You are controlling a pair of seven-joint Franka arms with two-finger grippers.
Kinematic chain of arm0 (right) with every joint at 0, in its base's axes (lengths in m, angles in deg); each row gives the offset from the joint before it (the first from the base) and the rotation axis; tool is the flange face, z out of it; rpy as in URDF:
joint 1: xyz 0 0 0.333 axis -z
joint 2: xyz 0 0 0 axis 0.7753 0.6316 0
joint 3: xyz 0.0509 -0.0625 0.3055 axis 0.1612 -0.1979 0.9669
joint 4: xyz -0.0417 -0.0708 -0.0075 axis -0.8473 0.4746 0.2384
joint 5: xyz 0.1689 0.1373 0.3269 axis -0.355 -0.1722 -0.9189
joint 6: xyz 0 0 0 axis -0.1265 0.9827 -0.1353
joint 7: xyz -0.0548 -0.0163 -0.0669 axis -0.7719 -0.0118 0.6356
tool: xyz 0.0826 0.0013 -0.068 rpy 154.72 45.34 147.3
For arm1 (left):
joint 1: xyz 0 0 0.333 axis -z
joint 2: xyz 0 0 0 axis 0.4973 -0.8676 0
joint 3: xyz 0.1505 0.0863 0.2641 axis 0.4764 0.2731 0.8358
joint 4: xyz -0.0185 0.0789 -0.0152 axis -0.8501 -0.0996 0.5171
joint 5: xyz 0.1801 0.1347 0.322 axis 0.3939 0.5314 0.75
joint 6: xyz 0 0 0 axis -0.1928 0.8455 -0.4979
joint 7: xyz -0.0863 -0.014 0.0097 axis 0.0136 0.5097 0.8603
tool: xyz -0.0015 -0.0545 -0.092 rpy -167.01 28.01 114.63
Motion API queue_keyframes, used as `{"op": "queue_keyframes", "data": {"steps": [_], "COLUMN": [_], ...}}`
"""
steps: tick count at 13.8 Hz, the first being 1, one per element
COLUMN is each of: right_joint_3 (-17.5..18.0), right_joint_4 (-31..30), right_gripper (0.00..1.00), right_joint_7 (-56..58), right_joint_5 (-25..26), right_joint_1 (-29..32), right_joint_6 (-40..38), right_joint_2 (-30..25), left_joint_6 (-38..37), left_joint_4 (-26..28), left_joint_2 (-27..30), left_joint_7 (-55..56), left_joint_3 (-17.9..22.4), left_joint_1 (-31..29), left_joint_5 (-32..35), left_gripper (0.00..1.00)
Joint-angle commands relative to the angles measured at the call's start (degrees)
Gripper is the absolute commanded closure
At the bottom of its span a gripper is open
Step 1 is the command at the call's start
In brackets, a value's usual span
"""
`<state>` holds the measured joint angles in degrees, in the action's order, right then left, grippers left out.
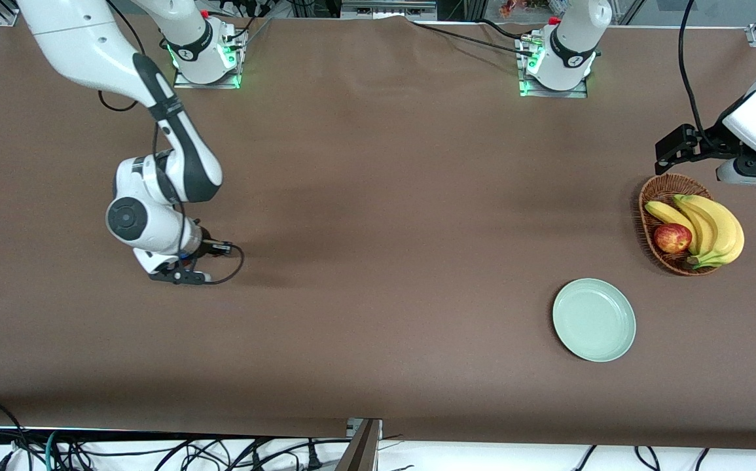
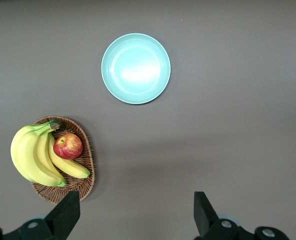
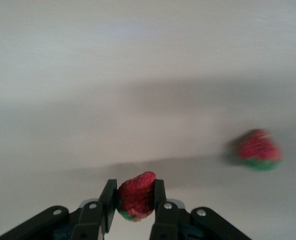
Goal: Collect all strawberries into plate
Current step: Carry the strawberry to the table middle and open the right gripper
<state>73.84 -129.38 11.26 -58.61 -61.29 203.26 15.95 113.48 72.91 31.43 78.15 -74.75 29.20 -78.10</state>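
My right gripper (image 3: 136, 192) is shut on a red strawberry (image 3: 136, 196) with a green top, low over the table at the right arm's end (image 1: 176, 272). A second strawberry (image 3: 258, 149) lies on the brown table close by, seen only in the right wrist view. No strawberry shows in the front view, where the right arm covers that spot. The pale mint plate (image 1: 594, 320) lies empty toward the left arm's end; it also shows in the left wrist view (image 2: 136, 68). My left gripper (image 2: 135, 200) is open and empty, held high beside the basket (image 1: 747, 173).
A brown wicker basket (image 1: 652, 196) with bananas (image 1: 711, 226) and a red apple (image 1: 672, 237) stands farther from the front camera than the plate. It also shows in the left wrist view (image 2: 83, 187). Bare brown table lies between the right gripper and the plate.
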Motion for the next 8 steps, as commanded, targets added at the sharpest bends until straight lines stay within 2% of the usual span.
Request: {"op": "queue_keyframes", "data": {"steps": [1, 5, 8], "right_joint_3": [0.24, 0.33, 0.42], "right_joint_4": [7.07, 21.74, 30.29], "right_gripper": [0.91, 0.91, 0.91], "right_joint_7": [-14.53, -37.30, -43.23], "right_joint_5": [-0.64, -0.73, -0.73], "right_joint_1": [-9.01, -20.45, -26.08], "right_joint_6": [-2.35, -1.74, 1.15], "right_joint_2": [2.03, 10.29, 16.88], "left_joint_6": [-1.57, -1.57, -1.57], "left_joint_4": [-1.82, -1.91, -1.82], "left_joint_2": [-0.76, -0.76, -0.76], "left_joint_7": [-1.09, -4.41, -5.21], "left_joint_3": [-0.25, -0.25, -0.16], "left_joint_1": [-0.25, -0.25, -1.13], "left_joint_5": [0.98, 0.98, 0.98], "left_gripper": [0.00, 0.00, 0.00]}}
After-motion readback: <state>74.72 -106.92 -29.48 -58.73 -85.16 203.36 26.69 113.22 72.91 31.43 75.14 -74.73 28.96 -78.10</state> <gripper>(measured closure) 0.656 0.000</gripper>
